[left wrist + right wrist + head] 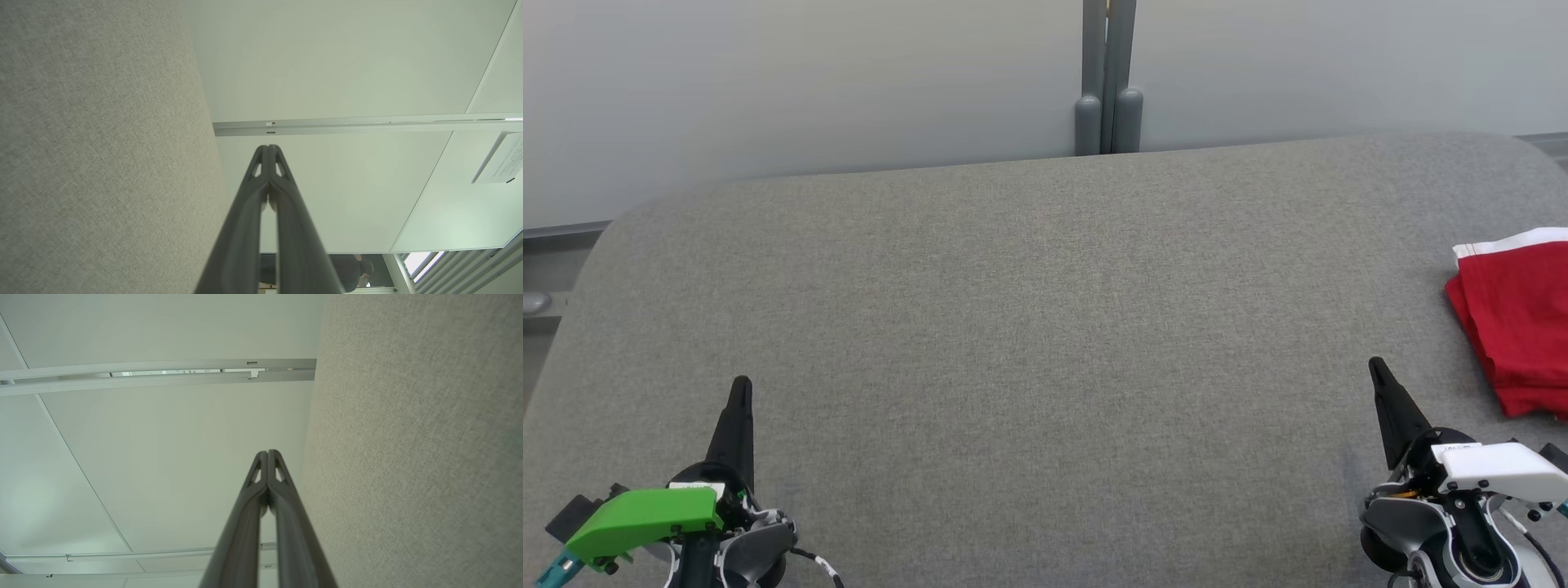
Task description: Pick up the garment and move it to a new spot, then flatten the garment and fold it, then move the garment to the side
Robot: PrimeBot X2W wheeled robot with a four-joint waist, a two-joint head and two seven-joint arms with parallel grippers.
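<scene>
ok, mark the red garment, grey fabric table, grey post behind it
Folded red cloth garment with white band (1515,327): head view, red top layer.
Grey fabric-covered table (1029,327): head view, bare middle.
Grey upright post (1121,49): head view, upper shaft.

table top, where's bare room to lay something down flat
The whole middle of the table is bare, from the left gripper across to the right gripper and back to the far edge by the grey post. Crowded only at the right edge, where the folded red garment lies.
</scene>
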